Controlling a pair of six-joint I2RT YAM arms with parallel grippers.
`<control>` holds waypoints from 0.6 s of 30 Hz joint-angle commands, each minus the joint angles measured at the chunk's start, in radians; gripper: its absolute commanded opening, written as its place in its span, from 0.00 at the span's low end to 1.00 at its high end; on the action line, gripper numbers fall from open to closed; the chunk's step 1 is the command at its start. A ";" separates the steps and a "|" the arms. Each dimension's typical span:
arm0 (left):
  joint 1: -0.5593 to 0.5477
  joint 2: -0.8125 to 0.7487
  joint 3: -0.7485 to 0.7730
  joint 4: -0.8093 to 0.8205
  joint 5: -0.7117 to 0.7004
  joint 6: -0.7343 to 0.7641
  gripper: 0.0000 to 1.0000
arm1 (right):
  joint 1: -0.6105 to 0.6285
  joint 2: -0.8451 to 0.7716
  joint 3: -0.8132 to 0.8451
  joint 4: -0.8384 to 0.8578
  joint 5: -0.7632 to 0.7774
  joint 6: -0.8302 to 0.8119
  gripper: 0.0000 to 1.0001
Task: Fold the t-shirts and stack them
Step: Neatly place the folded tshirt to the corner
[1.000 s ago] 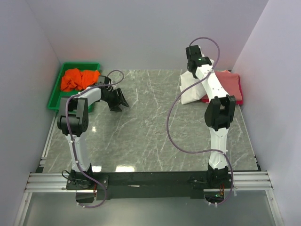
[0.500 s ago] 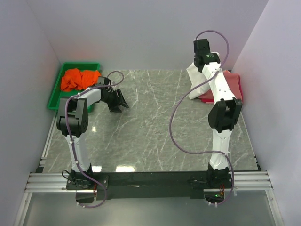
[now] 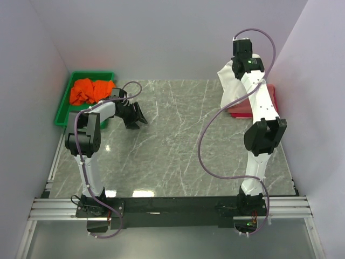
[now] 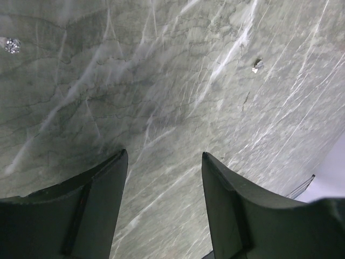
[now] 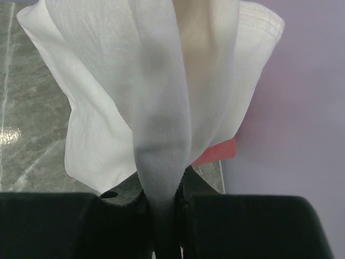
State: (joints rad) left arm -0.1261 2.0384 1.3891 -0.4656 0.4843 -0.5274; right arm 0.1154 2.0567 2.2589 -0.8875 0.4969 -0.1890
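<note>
Since the right gripper [image 5: 163, 216] clamps just a thin pinch of the white t-shirt [image 5: 108, 97], it may slip; the left gripper [image 4: 164, 181] idles, fingers apart.

this looks like a robot test cell in a lab, not a home. the grey marble-pattern table [image 3: 172, 156] is closed in by plain pale walls [image 3: 161, 38] on its far, left and right sides. along the near edge of the table runs an aluminium rail [image 3: 54, 208], and two robot arms are bolted there, a left arm [image 3: 82, 137] and a right arm [image 3: 261, 135]. a green plastic tray [image 3: 59, 110] sits at the table's far left corner.
</note>
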 commanded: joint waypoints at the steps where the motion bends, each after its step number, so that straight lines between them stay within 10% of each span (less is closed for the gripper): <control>1: -0.001 0.005 -0.027 -0.001 -0.004 0.033 0.64 | -0.031 -0.072 0.024 0.033 -0.001 -0.012 0.00; 18: -0.003 0.008 0.001 -0.030 -0.003 0.044 0.63 | -0.111 0.083 0.019 0.087 -0.026 -0.023 0.00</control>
State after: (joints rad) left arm -0.1249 2.0384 1.3872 -0.4629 0.4965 -0.5156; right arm 0.0139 2.1056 2.2570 -0.8715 0.4435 -0.1917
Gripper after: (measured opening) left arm 0.634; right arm 0.169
